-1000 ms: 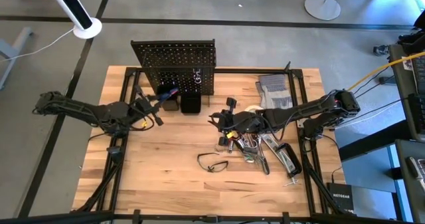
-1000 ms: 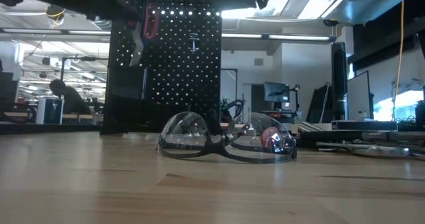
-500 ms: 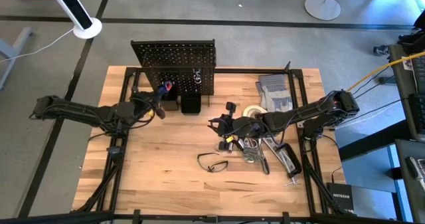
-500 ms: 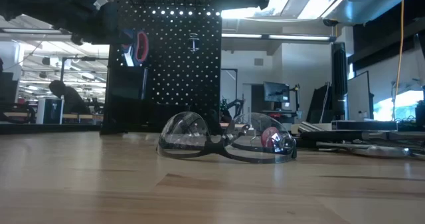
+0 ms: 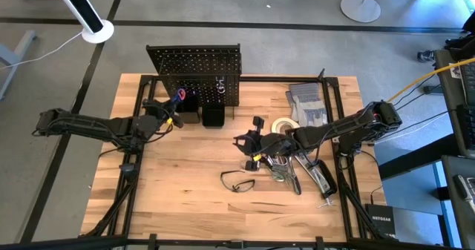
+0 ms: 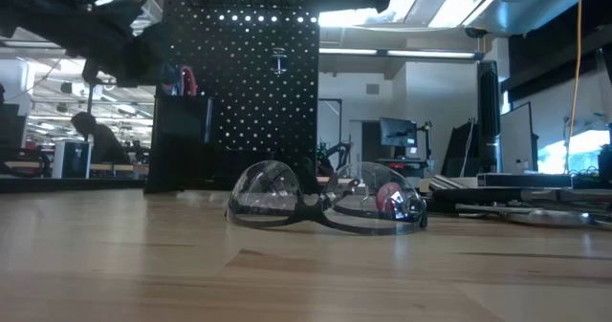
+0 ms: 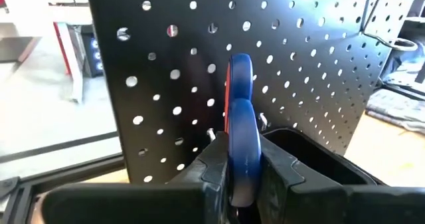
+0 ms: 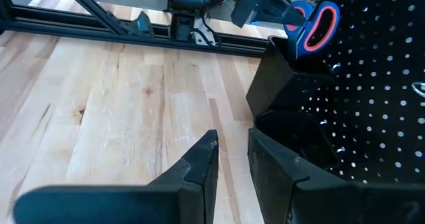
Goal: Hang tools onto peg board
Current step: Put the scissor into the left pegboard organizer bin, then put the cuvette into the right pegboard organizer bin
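The blue-and-red handled scissors (image 7: 240,127) stand upright in the left bin (image 8: 282,74) on the peg board (image 5: 194,73), clamped between the left tool's (image 7: 240,184) fingers. The overhead view shows the right tool (image 5: 243,142), narrowly parted and empty, beside the tape roll (image 5: 281,124), safety glasses (image 6: 325,203) lying nearer on the desk (image 5: 185,198).
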You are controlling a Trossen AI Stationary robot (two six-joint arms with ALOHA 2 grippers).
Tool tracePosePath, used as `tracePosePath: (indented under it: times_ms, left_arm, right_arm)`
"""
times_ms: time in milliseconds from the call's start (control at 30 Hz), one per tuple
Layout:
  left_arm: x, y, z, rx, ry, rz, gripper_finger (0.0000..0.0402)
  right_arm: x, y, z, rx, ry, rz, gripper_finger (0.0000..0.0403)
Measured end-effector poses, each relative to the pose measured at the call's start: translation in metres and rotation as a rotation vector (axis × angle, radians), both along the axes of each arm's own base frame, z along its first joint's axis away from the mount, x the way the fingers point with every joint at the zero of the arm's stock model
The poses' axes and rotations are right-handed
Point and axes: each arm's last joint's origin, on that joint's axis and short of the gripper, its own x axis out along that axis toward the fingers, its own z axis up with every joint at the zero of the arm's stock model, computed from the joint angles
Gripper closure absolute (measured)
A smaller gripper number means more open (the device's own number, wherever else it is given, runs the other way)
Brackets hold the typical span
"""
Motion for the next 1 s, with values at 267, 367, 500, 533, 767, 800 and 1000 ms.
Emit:
tracePosePath:
  times_ms: [267,367,500,533,767,800,1000]
  left_arm:
    - [0.001,-0.001,0.001,-0.011,0.028,-0.076,0.0354]
    - [0.001,-0.001,0.001,-0.01,0.054,-0.096,0.0326]
    - [0.0,-0.001,0.004,0.014,0.079,-0.095,0.0276]
    - [-0.001,-0.001,0.004,0.018,0.091,-0.097,0.0267]
    - [-0.008,-0.001,0.021,0.057,0.06,-0.087,0.0241]
    - [-0.008,-0.001,0.025,0.066,0.058,-0.096,0.0242]
    - [-0.006,-0.011,0.042,0.102,0.072,-0.363,0.0246]
  right_arm:
    - [0.0,0.0,0.0,-0.001,0.006,0.0,0.0318]
    - [0.0,0.0,0.0,-0.001,0.005,0.0,0.0318]
    - [0.0,0.0,-0.001,-0.002,0.008,0.001,0.0318]
    - [-0.001,0.001,-0.001,0.001,0.013,0.002,0.0318]
    - [-0.003,0.004,-0.003,0.003,0.029,0.001,0.0318]
    - [-0.003,0.004,-0.003,0.002,0.03,0.0,0.0318]
    - [-0.003,0.004,-0.004,-0.004,0.048,0.0,0.0318]
